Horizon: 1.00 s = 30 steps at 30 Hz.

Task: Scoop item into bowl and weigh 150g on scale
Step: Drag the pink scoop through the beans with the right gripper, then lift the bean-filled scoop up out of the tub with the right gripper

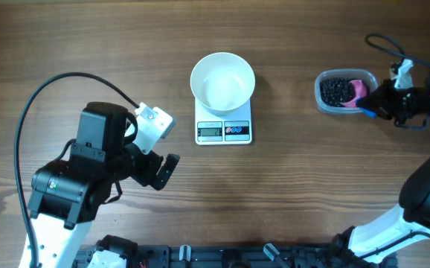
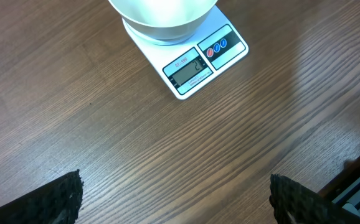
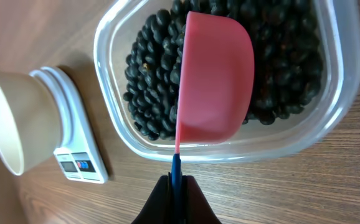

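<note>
Beans (image 3: 149, 87), small, round and black, lie in a clear plastic tub (image 3: 230, 152) under the pink plastic scoop (image 3: 214, 81), whose blue handle (image 3: 176, 168) the right gripper (image 3: 177, 198) clamps. The empty round white bowl (image 1: 222, 83) on the white square scale (image 1: 224, 132) sits well leftward; the left gripper (image 1: 167, 170) gapes idle.

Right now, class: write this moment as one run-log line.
phase: scooping | right pincer: shut on scoop, in tub of beans | left pincer: open, holding nothing | bowl: empty, on scale

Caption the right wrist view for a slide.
Right gripper shut on the pink scoop by its blue handle, at the clear tub of black beans; white bowl on the scale beyond.
</note>
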Tool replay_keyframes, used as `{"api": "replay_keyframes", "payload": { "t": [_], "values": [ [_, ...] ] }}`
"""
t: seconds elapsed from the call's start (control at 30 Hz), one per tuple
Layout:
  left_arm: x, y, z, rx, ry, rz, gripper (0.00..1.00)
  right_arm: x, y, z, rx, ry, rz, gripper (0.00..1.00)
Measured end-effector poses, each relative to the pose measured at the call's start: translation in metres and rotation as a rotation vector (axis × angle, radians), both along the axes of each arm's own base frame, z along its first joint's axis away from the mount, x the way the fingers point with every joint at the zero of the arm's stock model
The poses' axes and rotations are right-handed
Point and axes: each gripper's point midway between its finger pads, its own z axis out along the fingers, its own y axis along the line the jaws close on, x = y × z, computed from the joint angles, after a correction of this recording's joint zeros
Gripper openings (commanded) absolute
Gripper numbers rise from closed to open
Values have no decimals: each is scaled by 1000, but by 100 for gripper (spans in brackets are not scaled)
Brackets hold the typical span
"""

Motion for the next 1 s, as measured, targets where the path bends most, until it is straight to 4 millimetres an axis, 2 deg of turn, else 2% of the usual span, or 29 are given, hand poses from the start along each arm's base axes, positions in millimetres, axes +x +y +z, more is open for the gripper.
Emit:
{"api": "replay_keyframes", "payload": {
  "t": [0.17, 0.77, 1.0],
  "values": [
    [0, 0, 0, 0, 0, 0, 100, -2, -6, 5, 48, -16, -30, 4],
    [0, 0, 0, 0, 0, 0, 100, -7, -6, 17, 154, -49, -51, 4],
    [0, 0, 0, 0, 0, 0, 100, -5, -10, 30, 234, -102, -86, 4]
  ]
}}
